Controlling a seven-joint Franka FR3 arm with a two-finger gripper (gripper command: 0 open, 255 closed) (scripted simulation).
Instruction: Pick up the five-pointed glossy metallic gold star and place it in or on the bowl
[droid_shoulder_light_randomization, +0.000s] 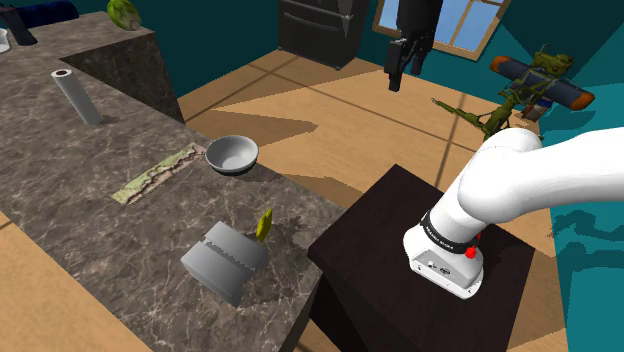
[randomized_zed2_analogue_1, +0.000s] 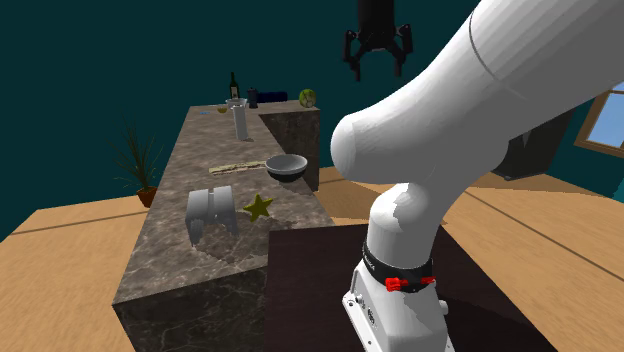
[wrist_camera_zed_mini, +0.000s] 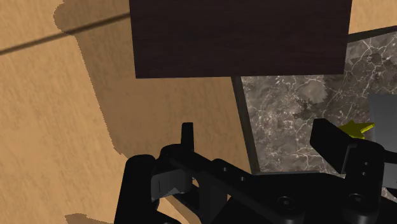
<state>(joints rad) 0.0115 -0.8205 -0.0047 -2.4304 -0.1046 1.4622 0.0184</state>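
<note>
- Second exterior view: the claw (randomized_zed2_analogue_1: 377, 70) hangs high in the air, well apart from the desk (randomized_zed2_analogue_1: 165, 250), fingers spread wide and gripping nothing.
- The gold star (randomized_zed2_analogue_1: 258, 207) lies near the desk edge facing the stand (randomized_zed2_analogue_1: 300, 290), just beside a grey block (randomized_zed2_analogue_1: 210, 213).
- The grey bowl (randomized_zed2_analogue_1: 286, 166) sits farther along that edge, apart from the star.

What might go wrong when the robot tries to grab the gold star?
1. The star lies close beside a grey block, so the open gripper might bump the block instead of closing around the star.
2. The star is near the counter's edge, so a nudge might slide it off.
3. The gripper hangs high up and away from the counter, so it has a long way to travel and must aim well.
</note>
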